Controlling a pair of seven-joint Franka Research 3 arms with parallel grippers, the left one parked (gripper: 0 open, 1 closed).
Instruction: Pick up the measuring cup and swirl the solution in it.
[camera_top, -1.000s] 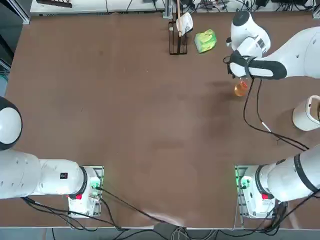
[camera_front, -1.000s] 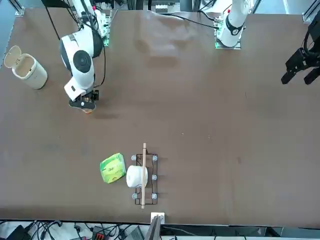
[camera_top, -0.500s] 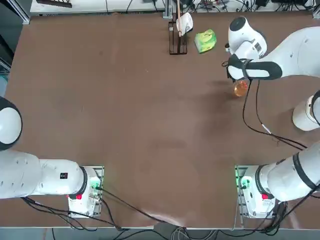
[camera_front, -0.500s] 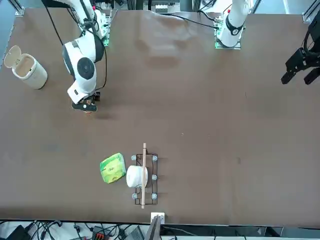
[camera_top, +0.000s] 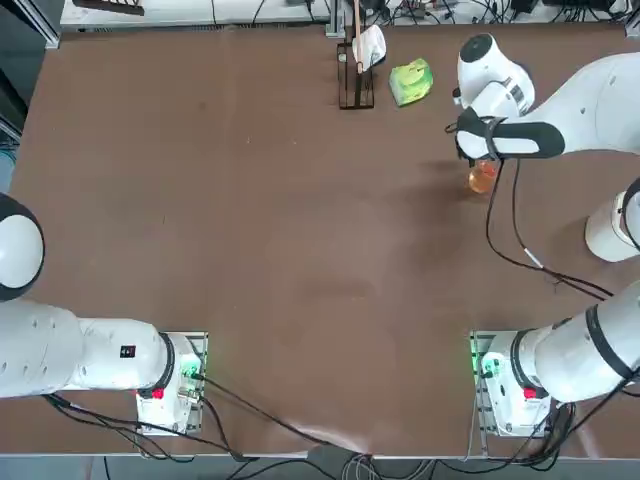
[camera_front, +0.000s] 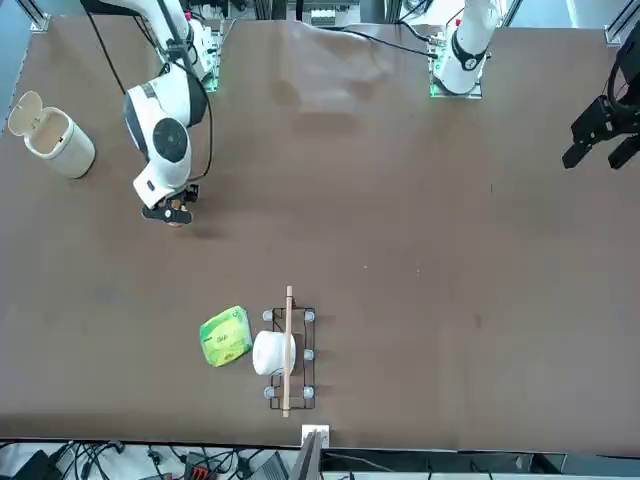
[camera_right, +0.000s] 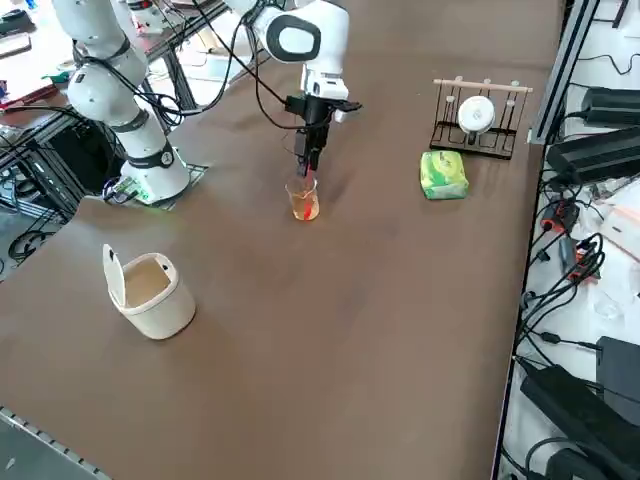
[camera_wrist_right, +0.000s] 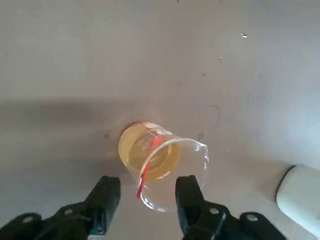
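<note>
The measuring cup is a small clear glass vessel standing upright on the brown table, with the orange solution in its bottom. It also shows in the top view, the front view and the right side view. My right gripper hangs at a tilt over it. Its black fingers are open and straddle the near wall of the cup's rim. A gap shows between that finger and the glass, and the other finger overlaps the rim.
A white lidded cup stands to the robot's right of the measuring cup. A green lumpy bag and a wire rack with a white roll sit near the table's far edge.
The right hand has shifted slightly and settled over the measuring cup, and its fingers have drawn closer together. The cup has not moved.
</note>
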